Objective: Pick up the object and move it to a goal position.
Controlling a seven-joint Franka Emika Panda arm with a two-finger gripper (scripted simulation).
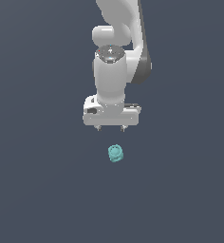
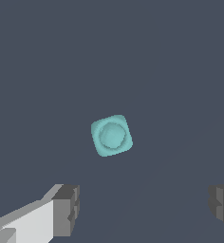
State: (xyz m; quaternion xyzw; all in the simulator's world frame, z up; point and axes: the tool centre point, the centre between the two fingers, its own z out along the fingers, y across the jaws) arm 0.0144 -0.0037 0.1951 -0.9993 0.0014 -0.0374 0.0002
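Observation:
The object (image 1: 116, 153) is a small teal stubby piece with a round ringed face, lying on the dark grey surface. In the wrist view it (image 2: 112, 135) shows as a rounded square with a circular ring in it. My white gripper (image 1: 110, 128) hangs just behind and above the object in the exterior view, apart from it. The gripper (image 2: 144, 209) is open and empty. Its two grey fingertips (image 2: 66, 209) stand wide apart, and the object lies beyond the gap between them, not between them.
The white arm (image 1: 115, 57) rises from the gripper to the top of the exterior view. The dark grey surface (image 1: 38, 190) spreads all around with nothing else on it in view.

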